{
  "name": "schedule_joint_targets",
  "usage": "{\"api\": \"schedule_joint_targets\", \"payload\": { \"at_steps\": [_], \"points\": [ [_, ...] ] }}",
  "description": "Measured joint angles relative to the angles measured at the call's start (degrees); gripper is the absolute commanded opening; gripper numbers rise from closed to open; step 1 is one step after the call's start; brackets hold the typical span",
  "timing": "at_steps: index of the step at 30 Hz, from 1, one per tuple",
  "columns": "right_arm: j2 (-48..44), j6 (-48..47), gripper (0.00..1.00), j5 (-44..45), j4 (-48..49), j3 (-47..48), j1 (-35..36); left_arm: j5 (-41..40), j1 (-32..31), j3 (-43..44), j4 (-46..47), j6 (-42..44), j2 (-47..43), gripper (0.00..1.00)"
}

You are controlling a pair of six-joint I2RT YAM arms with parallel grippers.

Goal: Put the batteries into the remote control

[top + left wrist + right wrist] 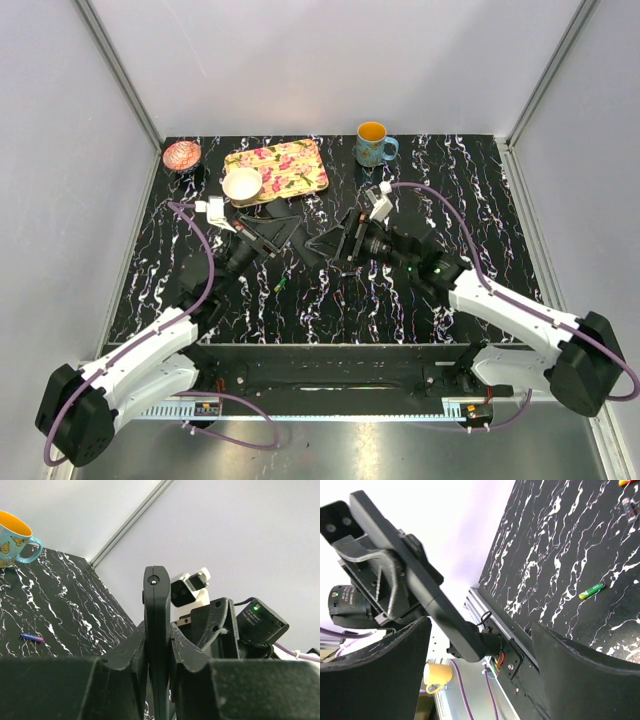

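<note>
Nearest you, a green-yellow battery (591,589) lies loose on the bench (480,200). At mid-bench your left tool (157,647) is clamped on the remote control (156,605), holding it upright and clear of the bench. Your right tool (480,630) gapes empty, facing it. Farther off, toward the mug (12,540), lies a purple-blue battery (31,638). Loading looks unstarted; next, probably a fine right-tool pinch on one battery.

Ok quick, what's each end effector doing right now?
Left end effector: closed, holding the slim black plastic remote control.
Right end effector: open, gripping nothing.
</note>
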Motion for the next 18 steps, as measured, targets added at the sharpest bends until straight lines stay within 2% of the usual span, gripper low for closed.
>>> {"api": "schedule_joint_targets", "payload": {
  "at_steps": [8,18],
  "points": [
    [3.5,1.9,0.87,-4.7,2.3,0.0,0.0,-0.4,-0.4,0.0,0.0,2.5,0.0,0.0],
    [4.9,3.1,0.74,-5.7,5.2,0.0,0.0,-0.4,-0.8,0.0,0.0,3.5,0.0,0.0]
  ]
}}
